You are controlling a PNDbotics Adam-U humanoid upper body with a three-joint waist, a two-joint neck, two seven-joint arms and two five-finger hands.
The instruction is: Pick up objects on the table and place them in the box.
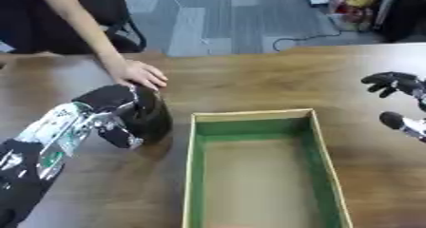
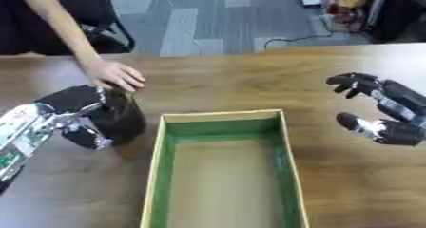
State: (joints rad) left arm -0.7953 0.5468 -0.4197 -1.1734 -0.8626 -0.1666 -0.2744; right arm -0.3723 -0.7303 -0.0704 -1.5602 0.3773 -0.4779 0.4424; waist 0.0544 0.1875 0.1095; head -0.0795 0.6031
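A dark, round, glossy cylinder (image 1: 150, 115) stands on the brown wooden tabletop (image 1: 249, 84) just left of the green-lined cardboard box (image 1: 262, 170). My left hand (image 1: 116, 113) curls around it; a person's bare hand (image 1: 140, 73) rests on the table behind it. My right hand (image 2: 382, 110) hovers open near the right edge.

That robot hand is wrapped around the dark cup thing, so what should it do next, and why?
Probably lift slightly, then carry right toward the box. The left hand curls round the dark container, which still stands on the table beside the box's left wall. A person's hand rests on the table behind it.
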